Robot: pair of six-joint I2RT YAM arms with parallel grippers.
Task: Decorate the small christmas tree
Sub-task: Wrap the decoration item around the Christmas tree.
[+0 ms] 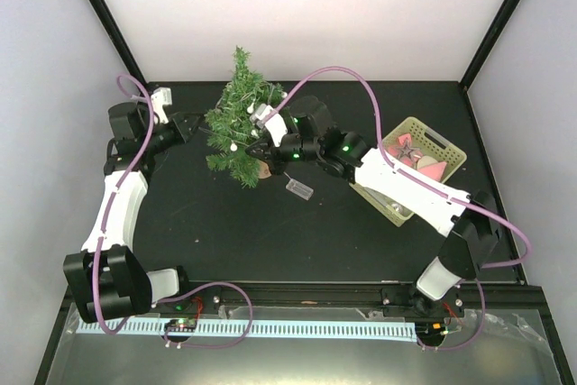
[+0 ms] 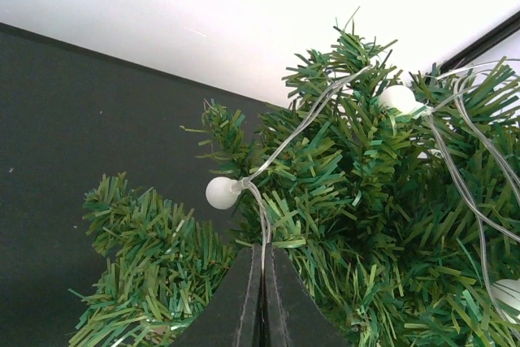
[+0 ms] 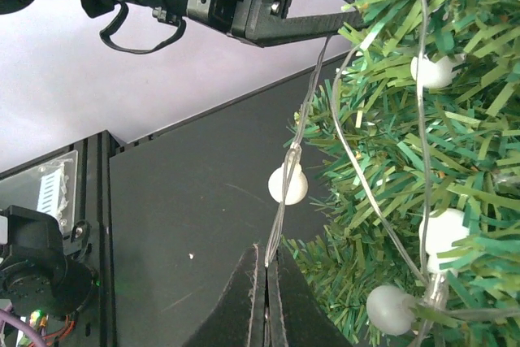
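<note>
The small christmas tree is at the back middle of the black table, with a light string of clear wire and white round bulbs draped over its green needles. At the tree's left side my left gripper is shut on the wire, just below a bulb. On the tree's right side, near its base, my right gripper is shut on the wire under another bulb. The right wrist view shows the tree and the left gripper at its upper left.
A pale yellow basket with pink things in it sits at the right, partly under my right arm. A small clear plastic box lies on the table just in front of the tree. Black frame posts and white walls close in the table.
</note>
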